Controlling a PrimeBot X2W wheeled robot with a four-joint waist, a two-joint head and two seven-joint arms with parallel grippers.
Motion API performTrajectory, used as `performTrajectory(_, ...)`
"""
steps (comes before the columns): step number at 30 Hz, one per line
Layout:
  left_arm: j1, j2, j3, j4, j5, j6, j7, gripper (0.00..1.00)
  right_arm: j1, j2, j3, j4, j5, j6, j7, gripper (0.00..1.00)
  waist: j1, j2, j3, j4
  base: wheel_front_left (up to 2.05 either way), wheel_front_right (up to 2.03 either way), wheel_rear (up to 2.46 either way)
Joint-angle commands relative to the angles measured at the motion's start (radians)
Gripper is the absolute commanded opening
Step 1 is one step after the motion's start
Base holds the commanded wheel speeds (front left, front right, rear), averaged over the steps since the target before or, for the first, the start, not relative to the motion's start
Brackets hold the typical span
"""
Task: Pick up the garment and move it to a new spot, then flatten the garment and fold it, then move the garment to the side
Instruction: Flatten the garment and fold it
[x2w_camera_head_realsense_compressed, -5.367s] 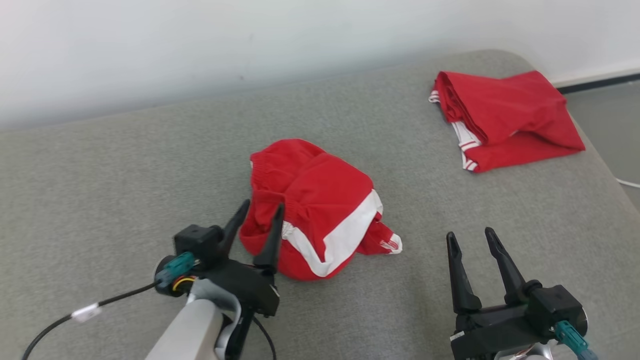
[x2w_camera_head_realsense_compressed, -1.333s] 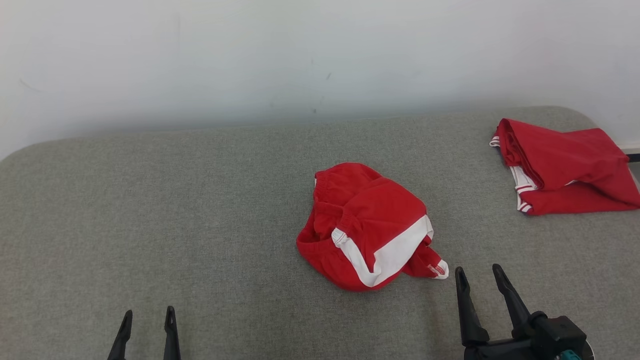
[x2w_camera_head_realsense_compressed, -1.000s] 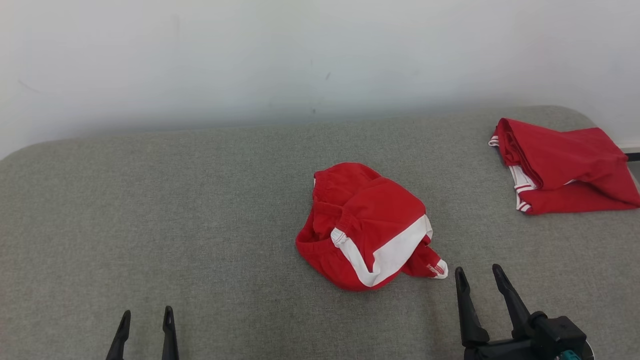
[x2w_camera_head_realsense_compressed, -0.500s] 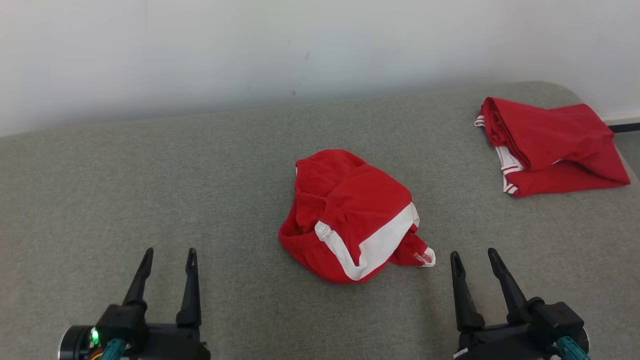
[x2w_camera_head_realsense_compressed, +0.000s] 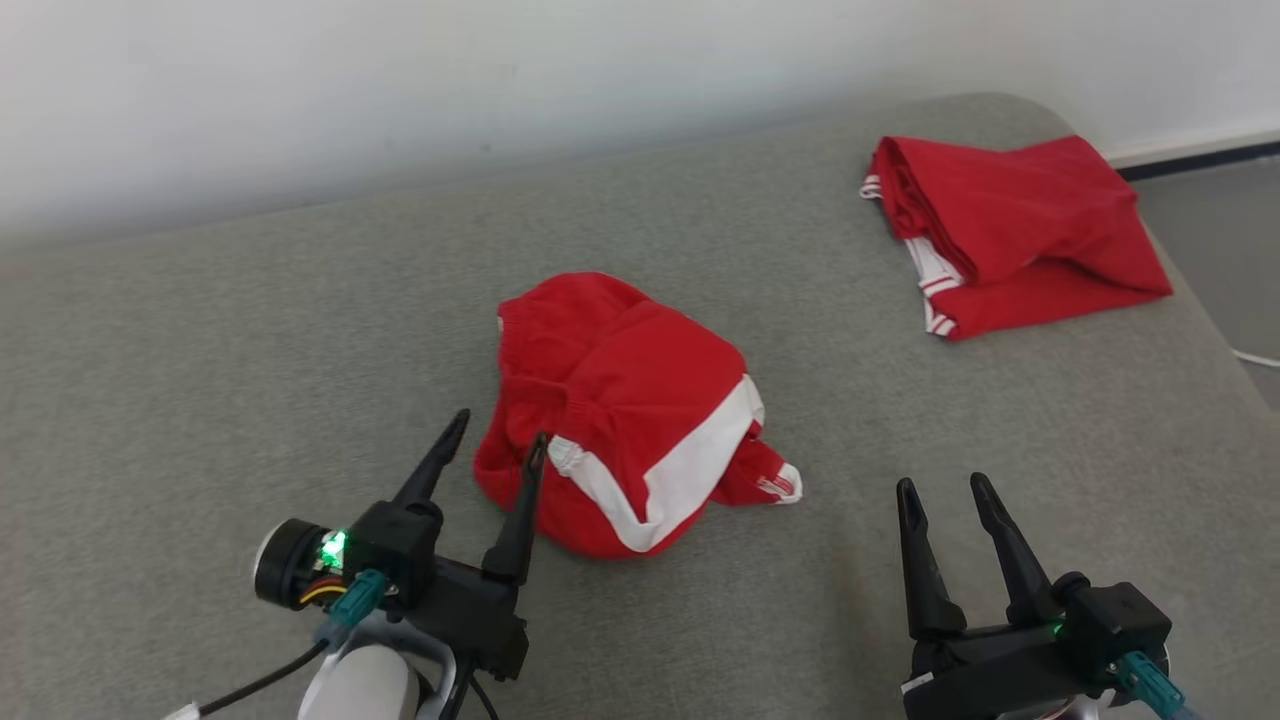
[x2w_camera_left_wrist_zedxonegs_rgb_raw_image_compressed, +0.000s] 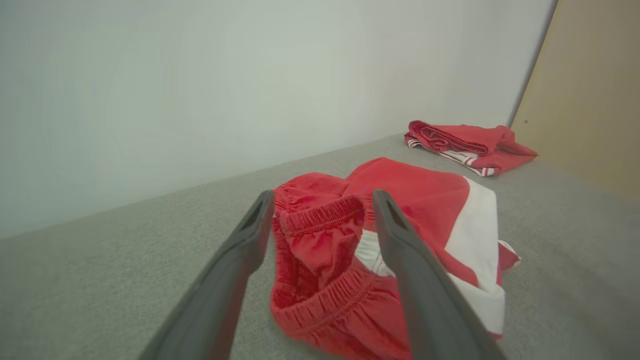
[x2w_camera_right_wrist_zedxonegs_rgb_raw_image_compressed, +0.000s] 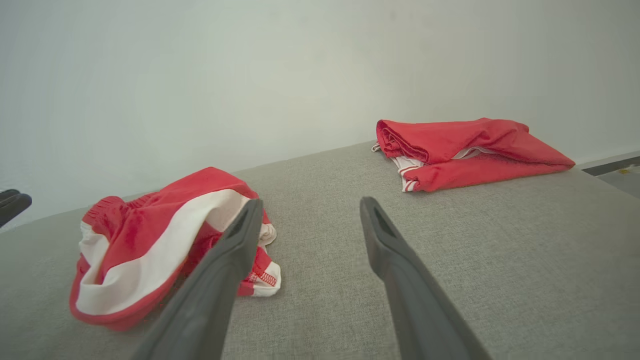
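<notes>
One crumpled garment (x2w_camera_head_realsense_compressed: 620, 410) at frame centre, nothing gripped

Red fabric with a broad white stripe, bunched in a heap. Elastic waistband on its left side, small hem corner poking out at lower right. It sits on the grey cushion (x2w_camera_head_realsense_compressed: 250, 330), centre of the head view, slightly below the middle.

Lower left of head view: left gripper (x2w_camera_head_realsense_compressed: 501, 428), fingers spread apart, tips at the heap's left edge. One finger overlaps the red fabric in the picture. In the left wrist view the waistband folds show between the two fingers. Touching or not, cannot tell. Nothing clamped.

Lower right of head view: right gripper (x2w_camera_head_realsense_compressed: 941, 483), fingers also apart, over bare cushion, right of the heap and clear of it. In the right wrist view the heap lies at lower left, partly behind the left-hand finger.

Upper right of head view: folded red piece (x2w_camera_head_realsense_compressed: 1010, 230), near the cushion's far right corner, white striped trim on its left edge, well apart from the heap.

Pale wall (x2w_camera_head_realsense_compressed: 400, 70) across the top. Grey floor (x2w_camera_head_realsense_compressed: 1215, 260) at the right edge, thin white cable (x2w_camera_head_realsense_compressed: 1258, 361) on it.
</notes>
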Motion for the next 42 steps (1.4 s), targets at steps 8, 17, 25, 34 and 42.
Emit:
performTrajectory(8,-0.077,0.043,-0.121,0.148,-0.073,0.002,-0.003,1.00,-0.007,0.002,0.000,0.002,0.021,-0.003,0.000,1.00,-0.0001,-0.0001,0.033,-0.095,0.00,0.00,0.00)
performTrajectory(17,-0.108,0.056,-0.158,0.223,-0.131,0.002,-0.003,0.10,0.000,0.002,-0.003,-0.002,0.020,-0.003,0.000,1.00,-0.0001,-0.0001,0.027,-0.117,0.00,0.00,0.00)
performTrajectory(25,-0.055,0.058,-0.117,0.138,-0.157,0.002,-0.003,0.00,0.035,0.001,-0.026,-0.001,0.007,-0.003,0.000,1.00,-0.0001,-0.0001,-0.007,-0.045,0.00,0.00,0.00)
performTrajectory(34,0.114,0.059,-0.031,-0.013,-0.156,0.005,-0.003,0.00,0.044,0.002,-0.027,0.002,-0.005,-0.003,0.000,1.00,-0.0001,-0.0001,-0.032,0.098,0.00,0.00,0.00)
performTrajectory(42,0.290,0.009,0.106,-0.045,-0.165,0.013,-0.003,0.00,0.046,0.002,-0.012,0.006,-0.011,-0.003,0.000,1.00,-0.0001,-0.0001,-0.036,0.148,0.00,0.00,0.00)
